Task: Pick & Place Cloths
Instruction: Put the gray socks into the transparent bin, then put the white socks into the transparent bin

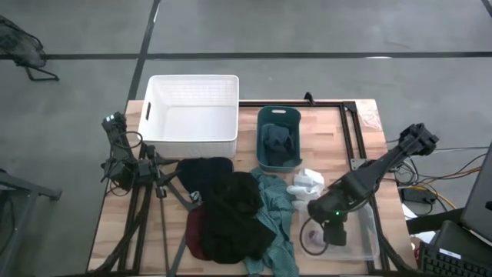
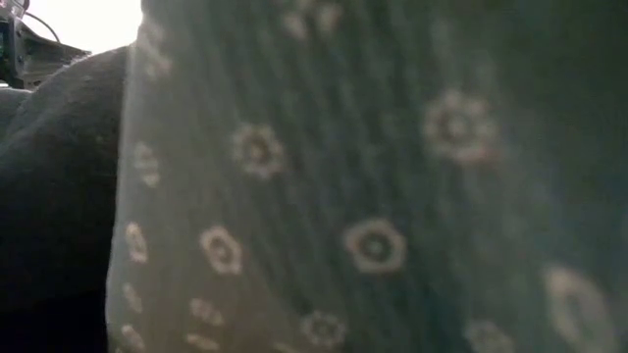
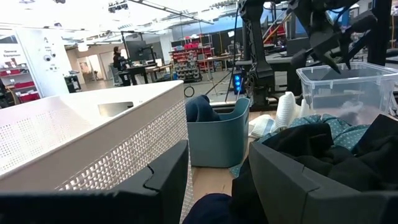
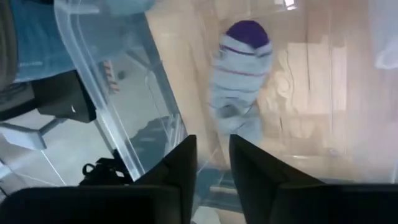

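Note:
A heap of cloths lies on the table's near middle: a large black one [image 1: 238, 208], a teal green dotted one [image 1: 273, 208], a maroon one [image 1: 194, 231] and small white ones [image 1: 307, 183]. A dark navy cloth [image 1: 278, 140] sits in the teal bin. My right gripper [image 4: 212, 152] hangs over the clear bin [image 1: 369, 231], fingers narrowly open and holding nothing. Below it a grey striped sock with a purple toe [image 4: 239, 81] lies on the bin's floor. My left gripper [image 3: 214, 168] is open at the heap's left edge, with a dark fold [image 3: 205, 208] showing between its fingers.
A white bin [image 1: 192, 115] stands at the table's far left, with the teal bin [image 1: 261, 154] to its right. A black frame [image 1: 350, 131] runs along the far right. In the low view, the teal dotted cloth [image 2: 373, 196] and black cloth [image 2: 49, 196] fill the picture.

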Controlling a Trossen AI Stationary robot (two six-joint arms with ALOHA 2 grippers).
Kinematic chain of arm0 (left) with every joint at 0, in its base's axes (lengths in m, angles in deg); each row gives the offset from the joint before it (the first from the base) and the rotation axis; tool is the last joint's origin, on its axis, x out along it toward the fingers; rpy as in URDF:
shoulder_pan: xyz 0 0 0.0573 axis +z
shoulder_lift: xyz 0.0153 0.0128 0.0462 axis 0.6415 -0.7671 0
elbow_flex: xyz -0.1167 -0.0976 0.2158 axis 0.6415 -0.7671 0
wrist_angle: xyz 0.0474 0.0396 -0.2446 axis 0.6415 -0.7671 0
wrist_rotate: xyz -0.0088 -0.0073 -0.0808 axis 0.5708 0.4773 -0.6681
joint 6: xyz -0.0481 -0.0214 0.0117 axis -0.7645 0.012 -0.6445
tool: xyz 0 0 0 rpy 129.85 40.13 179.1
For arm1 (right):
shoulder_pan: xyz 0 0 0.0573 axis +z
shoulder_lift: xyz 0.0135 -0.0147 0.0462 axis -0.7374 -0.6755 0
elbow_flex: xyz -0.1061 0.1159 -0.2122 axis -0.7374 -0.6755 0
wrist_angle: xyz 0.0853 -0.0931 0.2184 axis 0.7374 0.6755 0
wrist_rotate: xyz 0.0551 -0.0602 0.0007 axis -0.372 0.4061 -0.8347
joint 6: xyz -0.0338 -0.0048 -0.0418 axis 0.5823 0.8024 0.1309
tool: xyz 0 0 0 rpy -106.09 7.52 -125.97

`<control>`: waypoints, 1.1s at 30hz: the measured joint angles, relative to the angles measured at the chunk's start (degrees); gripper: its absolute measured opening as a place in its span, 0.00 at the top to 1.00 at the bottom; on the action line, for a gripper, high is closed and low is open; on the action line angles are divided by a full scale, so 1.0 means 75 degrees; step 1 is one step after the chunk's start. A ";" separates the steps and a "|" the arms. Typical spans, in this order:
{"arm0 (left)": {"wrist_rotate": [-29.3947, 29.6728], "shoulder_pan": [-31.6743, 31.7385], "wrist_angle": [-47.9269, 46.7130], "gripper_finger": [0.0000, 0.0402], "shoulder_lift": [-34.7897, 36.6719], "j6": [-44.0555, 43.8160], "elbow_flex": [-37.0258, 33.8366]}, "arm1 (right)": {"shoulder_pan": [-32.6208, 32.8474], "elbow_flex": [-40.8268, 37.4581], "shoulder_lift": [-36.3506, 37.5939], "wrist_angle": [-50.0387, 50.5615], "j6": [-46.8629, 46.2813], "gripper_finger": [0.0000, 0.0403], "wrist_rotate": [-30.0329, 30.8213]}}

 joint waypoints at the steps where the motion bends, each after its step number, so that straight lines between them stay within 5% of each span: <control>1: 0.0000 0.0000 0.0000 0.56 0.0000 0.0000 0.0000 | -0.0028 0.0037 0.0035 0.0093 0.0078 0.73 0.0002; 16: 0.0000 0.0000 -0.0006 0.56 0.0000 0.0000 0.0000 | -0.1999 0.0260 0.1465 0.0996 0.1111 0.58 0.1291; 24: 0.0000 0.0000 -0.0006 0.56 0.0000 0.0000 0.0000 | -0.3207 -0.0032 0.1035 0.0962 0.2658 0.62 0.1308; 33: 0.0000 0.0000 -0.0012 0.56 0.0000 0.0000 0.0000 | -0.3402 -0.0754 0.0418 0.0596 0.3489 0.69 0.1308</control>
